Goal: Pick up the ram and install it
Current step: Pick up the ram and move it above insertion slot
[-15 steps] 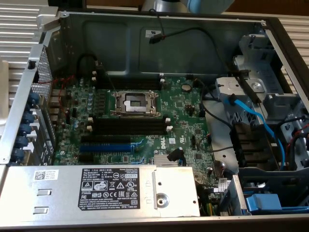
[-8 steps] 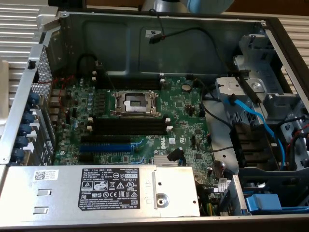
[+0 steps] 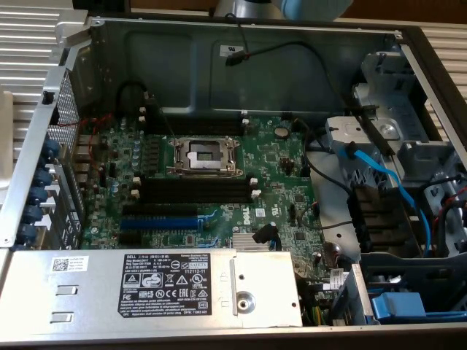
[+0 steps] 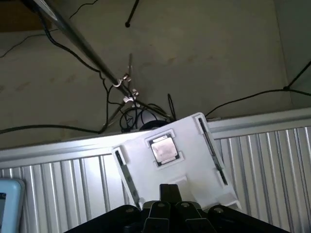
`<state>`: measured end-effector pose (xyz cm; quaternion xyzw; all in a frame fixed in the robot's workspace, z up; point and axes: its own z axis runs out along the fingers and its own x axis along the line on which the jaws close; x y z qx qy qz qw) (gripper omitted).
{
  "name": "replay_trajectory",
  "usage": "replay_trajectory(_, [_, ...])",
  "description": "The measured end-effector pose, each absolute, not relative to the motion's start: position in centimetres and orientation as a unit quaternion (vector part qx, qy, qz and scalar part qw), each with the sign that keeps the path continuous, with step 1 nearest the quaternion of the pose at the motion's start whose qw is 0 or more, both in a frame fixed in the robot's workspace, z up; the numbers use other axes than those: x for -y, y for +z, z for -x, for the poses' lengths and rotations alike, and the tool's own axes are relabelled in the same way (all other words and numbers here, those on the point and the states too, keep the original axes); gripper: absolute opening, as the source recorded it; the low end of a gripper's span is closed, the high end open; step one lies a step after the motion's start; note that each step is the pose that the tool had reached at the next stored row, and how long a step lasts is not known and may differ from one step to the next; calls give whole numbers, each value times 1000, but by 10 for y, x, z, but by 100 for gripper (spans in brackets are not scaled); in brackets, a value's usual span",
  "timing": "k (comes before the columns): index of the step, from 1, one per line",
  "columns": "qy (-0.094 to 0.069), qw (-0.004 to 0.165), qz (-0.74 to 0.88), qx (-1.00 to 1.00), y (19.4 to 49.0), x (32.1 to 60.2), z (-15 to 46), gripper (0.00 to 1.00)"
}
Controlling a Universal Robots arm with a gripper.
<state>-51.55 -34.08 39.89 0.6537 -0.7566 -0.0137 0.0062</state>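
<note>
Near one white tray (image 4: pixel 190 137), gripper (image 4: pixel 167 195) clenched empty, two ram sticks (image 4: pixel 124 177) (image 4: pixel 212 150), one processor (image 4: pixel 163 149) between them

We see the motherboard (image 3: pixel 277 168) inside the open case (image 3: pixel 292 65). A silver chip (image 4: pixel 164 149) sits on the white tray (image 4: pixel 190 167).

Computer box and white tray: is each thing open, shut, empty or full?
computer case: open, lid off.
black slots: empty.
blue slot: empty.
processor socket: bare, no cooler on it.
white tray: holds a square chip and the ram.
ram: sitting along the tray's edge, not in a slot.
gripper: shut, near the tray.
</note>
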Motion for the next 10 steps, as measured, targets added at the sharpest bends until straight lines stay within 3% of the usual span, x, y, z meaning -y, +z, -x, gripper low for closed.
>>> replay_trajectory(3, [1, -10, -661, 750, 399, 341, 515, 10])
replay_trajectory(10, [3, -13, -693, 721, 396, 343, 516, 10])
